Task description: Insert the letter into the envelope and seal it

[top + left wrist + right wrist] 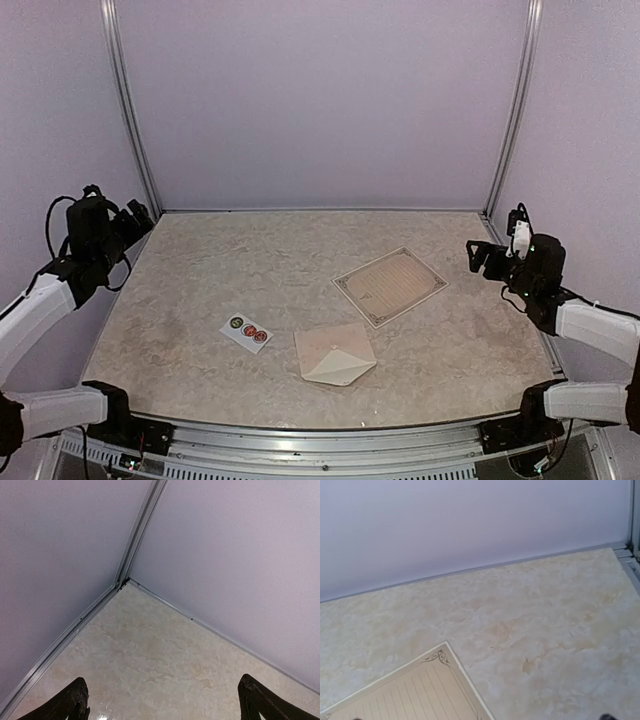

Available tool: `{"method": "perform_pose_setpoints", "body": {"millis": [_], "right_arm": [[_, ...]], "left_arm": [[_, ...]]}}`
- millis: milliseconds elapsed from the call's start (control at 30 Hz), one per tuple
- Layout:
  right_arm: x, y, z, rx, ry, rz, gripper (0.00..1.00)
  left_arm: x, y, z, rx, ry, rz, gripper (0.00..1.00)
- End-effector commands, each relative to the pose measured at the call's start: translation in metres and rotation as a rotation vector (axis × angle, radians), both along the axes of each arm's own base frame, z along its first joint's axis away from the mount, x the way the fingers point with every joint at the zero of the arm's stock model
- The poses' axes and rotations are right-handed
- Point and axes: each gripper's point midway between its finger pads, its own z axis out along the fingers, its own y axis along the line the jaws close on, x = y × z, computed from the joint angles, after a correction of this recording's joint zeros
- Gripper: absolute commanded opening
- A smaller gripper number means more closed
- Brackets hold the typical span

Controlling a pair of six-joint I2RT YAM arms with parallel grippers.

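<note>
The left gripper [135,218] hung at the far left edge of the table [200,270], raised and aimed at the back corner. Its wrist view showed the two fingers [75,702] spread wide with only bare tabletop between them, holding nothing. It looked like a parked pose that kept the arm out of the work area.

Near the front, left of centre, lay a small strip of round stickers [247,333], apart from everything else. They were presumably there for the sealing step.

Just right of it sat the envelope [335,354], flat on the table with its seamed, pointed-flap side up. It was already open, with the flap folded out toward the front.

Further back and to the right lay the letter [390,286], printed side up and turned at an angle, near the envelope but not touching it. It was larger than the envelope, so I judged it would need folding first.

The right gripper [483,256] hovered at the right edge, nearest the letter. Only its tips showed in its wrist view, wide apart and empty. No step looked started.
</note>
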Motion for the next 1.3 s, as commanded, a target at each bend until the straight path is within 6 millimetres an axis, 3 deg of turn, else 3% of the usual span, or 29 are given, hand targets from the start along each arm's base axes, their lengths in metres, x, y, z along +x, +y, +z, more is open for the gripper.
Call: {"method": "perform_pose_setpoints", "body": {"millis": [0,67,200,367,467,700,867,1100,1267], "right_arm": [[-0.003,-0.004,0.002,-0.032,-0.013,-0.010,0.99],[-0.005,0.003,0.006,-0.034,-0.019,0.031,0.99],[-0.003,0.012,0.010,-0.027,-0.010,0.081,1.00],[0.011,0.046,-0.001,-0.108,0.105,0.192,1.00],[0.016,0.084,-0.011,-0.133,0.167,0.244,0.99],[0.022,0.169,-0.066,-0.054,0.331,0.436,0.94],[0.020,0.206,-0.111,-0.037,0.453,0.508,0.92],[-0.008,0.215,-0.152,-0.016,0.573,0.532,0.92],[-0.042,0.214,-0.172,0.045,0.658,0.552,0.91]], "left_arm": [[-0.008,-0.015,-0.028,-0.003,0.199,-0.090,0.99],[-0.007,-0.024,-0.023,0.005,0.223,-0.147,0.99],[-0.006,-0.038,0.006,0.063,0.182,-0.251,0.99],[-0.005,-0.038,0.034,0.167,0.123,-0.274,0.99],[-0.003,-0.041,0.030,0.159,0.109,-0.289,0.99],[-0.010,-0.045,0.007,0.122,0.136,-0.324,0.99],[-0.013,-0.062,0.006,0.113,0.140,-0.364,0.99],[-0.015,-0.113,-0.001,0.042,0.124,-0.463,0.99],[-0.019,-0.178,-0.016,-0.016,0.127,-0.552,0.99]]}}
